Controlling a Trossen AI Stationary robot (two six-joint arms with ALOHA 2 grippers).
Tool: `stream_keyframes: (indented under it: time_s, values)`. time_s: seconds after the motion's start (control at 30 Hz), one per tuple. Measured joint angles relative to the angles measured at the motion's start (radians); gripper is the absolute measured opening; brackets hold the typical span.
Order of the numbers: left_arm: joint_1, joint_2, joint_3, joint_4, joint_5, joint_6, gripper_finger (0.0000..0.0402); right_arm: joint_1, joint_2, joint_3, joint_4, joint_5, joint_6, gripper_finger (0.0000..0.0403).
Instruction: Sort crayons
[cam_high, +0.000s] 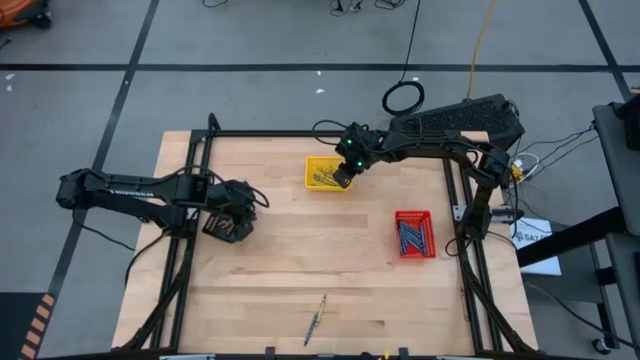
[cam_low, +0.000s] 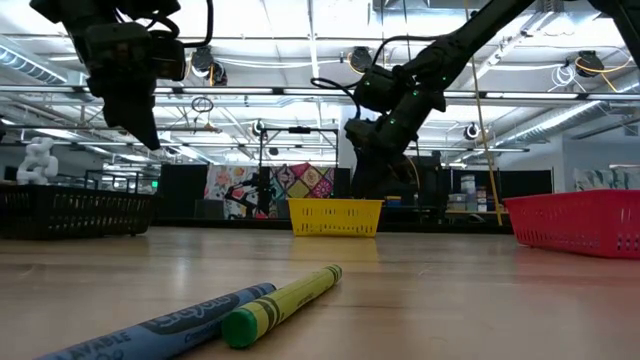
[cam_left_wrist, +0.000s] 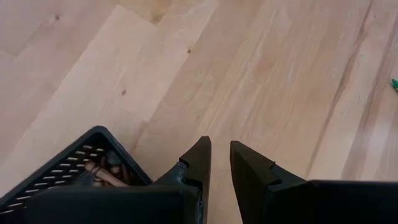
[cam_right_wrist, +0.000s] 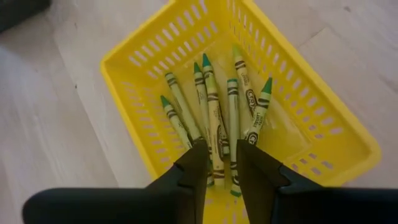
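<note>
At the left of the high view, the left gripper (cam_high: 232, 215) hangs over the black tray (cam_high: 218, 228) near the table's left edge; its wrist view shows its fingers (cam_left_wrist: 198, 163) parted by a narrow gap with nothing between them, above bare wood just beside the tray's corner (cam_left_wrist: 74, 158), where a few brownish crayons (cam_left_wrist: 102, 175) lie inside. Lower centre of the high view, near the front edge of the wooden table (cam_high: 280, 270), two loose crayons lie side by side: a blue crayon (cam_low: 170, 325) and a yellow-green crayon (cam_low: 285, 303), seen close up in the low view, touching along their length. Right of centre and toward the top, the right gripper (cam_high: 345, 172) hovers over the yellow tray (cam_high: 318, 172); in its wrist view its fingers (cam_right_wrist: 194, 167) stand slightly apart and hold nothing, directly above a heap of yellow-green crayons (cam_right_wrist: 214, 115) lying roughly parallel on the tray floor (cam_right_wrist: 292, 124). Farther right and lower in the high view sits the red tray (cam_high: 414, 233), holding several blue crayons (cam_high: 410, 235), well apart from both grippers.
</note>
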Motion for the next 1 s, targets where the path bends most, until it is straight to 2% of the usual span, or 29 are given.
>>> stream_keyframes:
  time_s: [0.3,0.4,0.5,0.83,1.0]
  values:
    - [0.000,0.000,0.000,0.000,-0.035,0.029,0.0061,0.000,0.000,0.000,0.153,-0.003,0.101,0.0075]
    - [0.000,0.000,0.000,0.000,-0.035,0.027,0.0061,0.000,-0.016,0.002,0.179,-0.065,0.079,0.0075]
    - [0.000,0.000,0.000,0.000,-0.032,0.026,0.0061,0.009,-0.046,0.029,0.112,-0.128,0.030,0.0075]
    - [0.000,0.001,0.000,0.064,-0.041,0.073,0.0061,0.067,-0.252,0.091,-0.255,-0.119,0.006,0.0049]
    - [0.000,0.003,0.000,0.097,0.003,0.056,0.0061,0.111,-0.364,0.092,-0.414,0.083,0.061,0.0049]
